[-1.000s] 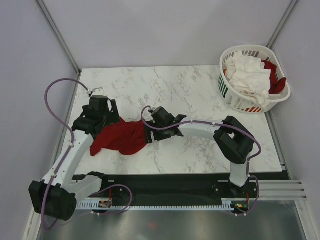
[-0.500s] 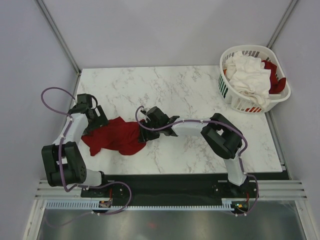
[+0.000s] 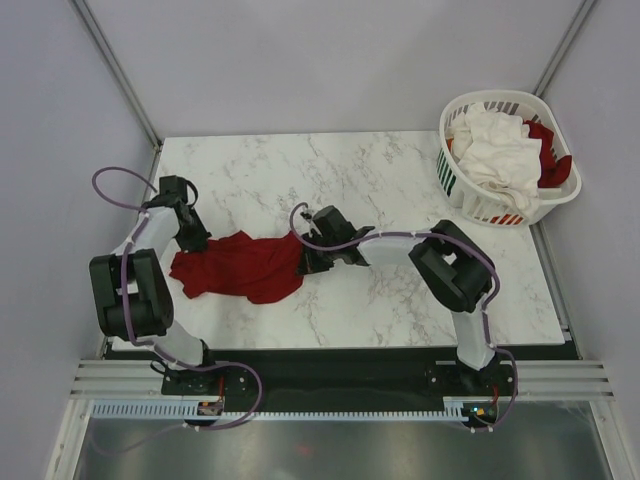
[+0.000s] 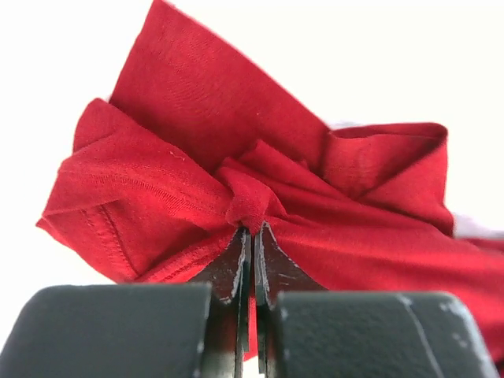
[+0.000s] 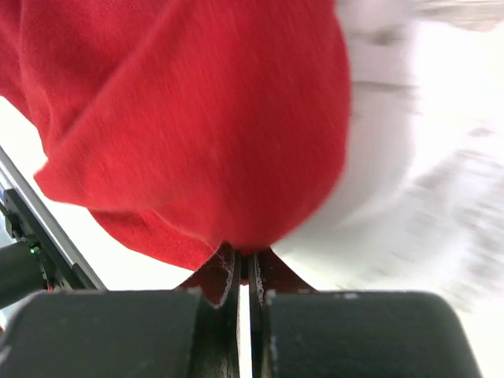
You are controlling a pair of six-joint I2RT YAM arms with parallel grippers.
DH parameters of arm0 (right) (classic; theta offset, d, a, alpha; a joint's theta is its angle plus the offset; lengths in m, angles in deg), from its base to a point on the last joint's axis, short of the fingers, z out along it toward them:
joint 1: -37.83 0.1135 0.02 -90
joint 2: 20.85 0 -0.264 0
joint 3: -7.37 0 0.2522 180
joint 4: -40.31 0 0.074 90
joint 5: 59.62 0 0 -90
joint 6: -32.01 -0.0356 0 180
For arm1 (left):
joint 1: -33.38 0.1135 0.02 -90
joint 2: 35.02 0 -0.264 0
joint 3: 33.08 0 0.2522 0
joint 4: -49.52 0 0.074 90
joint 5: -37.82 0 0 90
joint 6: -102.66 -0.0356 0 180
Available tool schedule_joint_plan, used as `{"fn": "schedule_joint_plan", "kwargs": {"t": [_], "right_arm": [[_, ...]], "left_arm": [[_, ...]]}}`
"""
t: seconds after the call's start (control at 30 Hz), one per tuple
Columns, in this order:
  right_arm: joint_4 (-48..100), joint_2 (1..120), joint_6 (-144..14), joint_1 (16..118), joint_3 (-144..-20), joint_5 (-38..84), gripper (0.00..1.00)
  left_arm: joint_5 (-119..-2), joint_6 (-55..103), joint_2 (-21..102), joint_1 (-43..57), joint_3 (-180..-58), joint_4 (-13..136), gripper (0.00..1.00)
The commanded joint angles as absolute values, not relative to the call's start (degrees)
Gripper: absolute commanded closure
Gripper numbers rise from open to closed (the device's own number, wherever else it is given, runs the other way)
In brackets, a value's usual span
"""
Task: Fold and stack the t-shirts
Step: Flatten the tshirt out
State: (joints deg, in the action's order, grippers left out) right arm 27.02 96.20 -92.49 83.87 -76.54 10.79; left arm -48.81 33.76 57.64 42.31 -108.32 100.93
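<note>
A dark red t-shirt [image 3: 240, 267] lies crumpled on the left half of the marble table [image 3: 400, 180]. My left gripper [image 3: 194, 240] sits at its left end, shut on a pinched fold of the red cloth [image 4: 252, 206]. At the shirt's right edge my right gripper [image 3: 308, 262] is also shut on the red cloth [image 5: 197, 118], which bulges over its fingertips in the right wrist view. More t-shirts, white [image 3: 497, 145] and dark red [image 3: 552, 160], are heaped in the basket at the back right.
The white slotted basket [image 3: 462, 198] with green and red marks stands on the table's back right corner. Metal frame posts rise at both back corners. The arm bases sit on a black rail [image 3: 330, 365] along the near edge.
Both grippers have closed on the red t-shirt, left at its left end, right at its right edge. The left arm has come down and the shirt is about as wide as before.
</note>
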Motion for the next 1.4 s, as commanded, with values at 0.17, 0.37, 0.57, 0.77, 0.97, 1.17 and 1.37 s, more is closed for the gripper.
{"fn": "schedule_joint_plan", "kwargs": {"t": [0.17,0.37,0.57,0.77,0.97,1.17,1.37], "right_arm": [[12.8,77.4,-84.3,74.7,-78.9,18.2,1.00],[-4.6,65.9,-79.9,73.9,-90.7,32.4,1.00],[-12.2,58.7,-81.2,73.4,-94.5,39.2,1.00],[-15.7,52.0,-82.6,73.3,-91.9,47.9,0.98],[-17.0,53.2,-84.0,70.1,-86.9,49.1,0.74],[-17.0,58.8,-85.1,69.2,-83.5,47.7,0.02],[-14.3,59.0,-85.1,68.9,-80.4,48.0,0.02]], "left_arm": [[-43.5,32.1,38.0,34.1,-117.2,104.8,0.98],[-41.0,32.9,26.8,25.7,-127.0,108.5,0.98],[-43.4,31.6,23.9,25.5,-131.4,110.6,0.98],[-43.1,30.2,22.1,25.4,-131.6,111.9,0.86],[-39.2,31.8,23.6,25.5,-126.6,112.3,0.80],[-40.0,34.3,29.7,25.4,-120.9,112.0,0.83],[-51.6,38.1,28.1,23.9,-110.4,103.7,0.36]]}}
